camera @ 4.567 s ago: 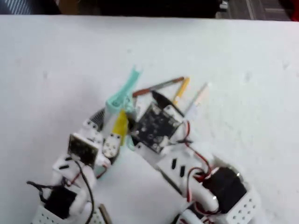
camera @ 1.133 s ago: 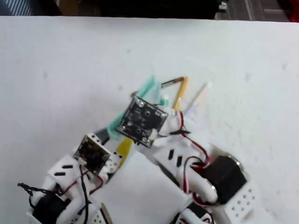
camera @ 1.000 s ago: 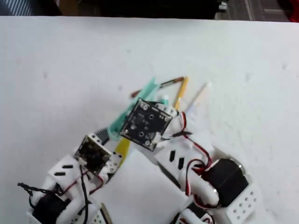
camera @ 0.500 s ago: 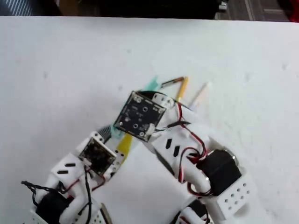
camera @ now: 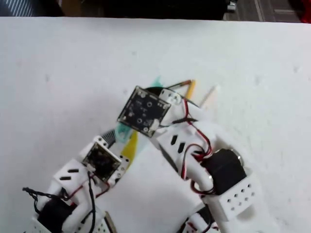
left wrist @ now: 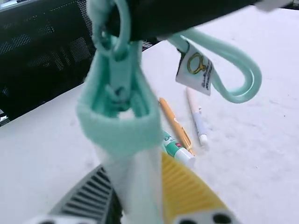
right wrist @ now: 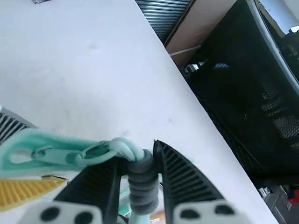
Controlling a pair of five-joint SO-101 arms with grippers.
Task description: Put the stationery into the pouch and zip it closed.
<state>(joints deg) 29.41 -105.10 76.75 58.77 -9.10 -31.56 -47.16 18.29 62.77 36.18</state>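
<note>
Mint pouch stretched between two claws near the middle of a white desk. The left claw is clamped on the pouch's end and the right claw on the zip cord. Pens lie loose at two o'clock (not yet in the pouch). This looks like opening the zip: hold the end firm and draw the cord straight along the teeth, toward one o'clock.
</note>
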